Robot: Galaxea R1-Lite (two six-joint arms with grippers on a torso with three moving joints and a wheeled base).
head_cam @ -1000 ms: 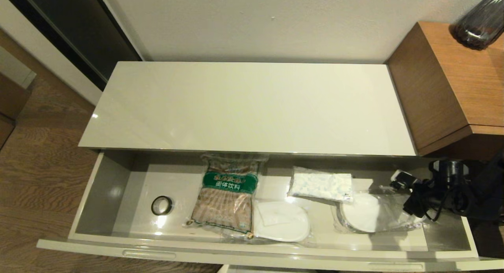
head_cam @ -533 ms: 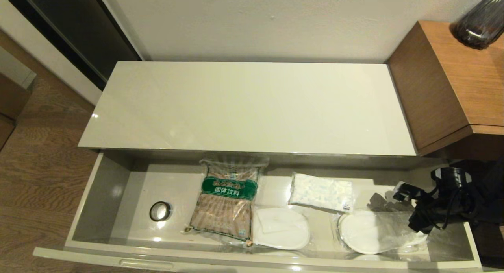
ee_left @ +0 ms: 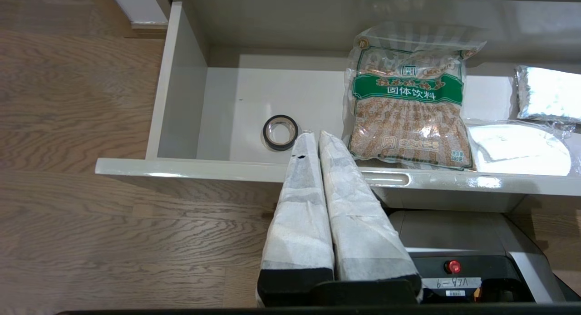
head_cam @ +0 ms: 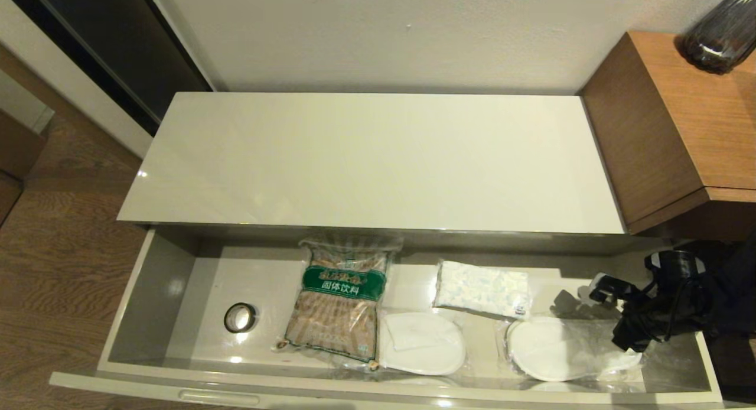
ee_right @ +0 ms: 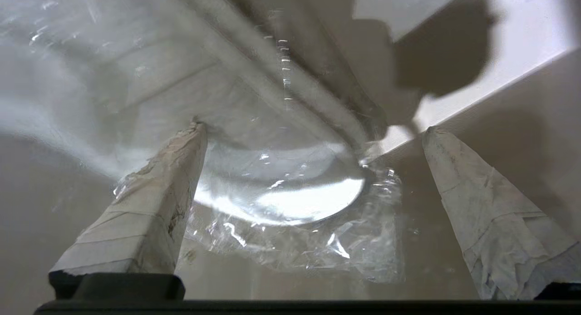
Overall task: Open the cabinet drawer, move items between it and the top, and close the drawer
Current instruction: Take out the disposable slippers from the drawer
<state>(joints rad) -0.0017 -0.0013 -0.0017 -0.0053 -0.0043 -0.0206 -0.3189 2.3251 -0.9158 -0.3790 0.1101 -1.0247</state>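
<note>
The left gripper point(ee_left: 313, 135) has two long tapered fingers wrapped in creased white tape, on a black base. The right gripper point(ee_right: 313, 129) matches — its tape frayed and grubby. Black cables loop around the right arm point(head_cam: 679, 303).

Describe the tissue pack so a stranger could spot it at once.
Start at the open cabinet drawer under the cream top. Right of the brown packet with a green band, toward the back, lies the tissue pack. It is a soft white rectangle with faint blue print, unlike the round-toed slippers in clear plastic nearer the front.
</note>
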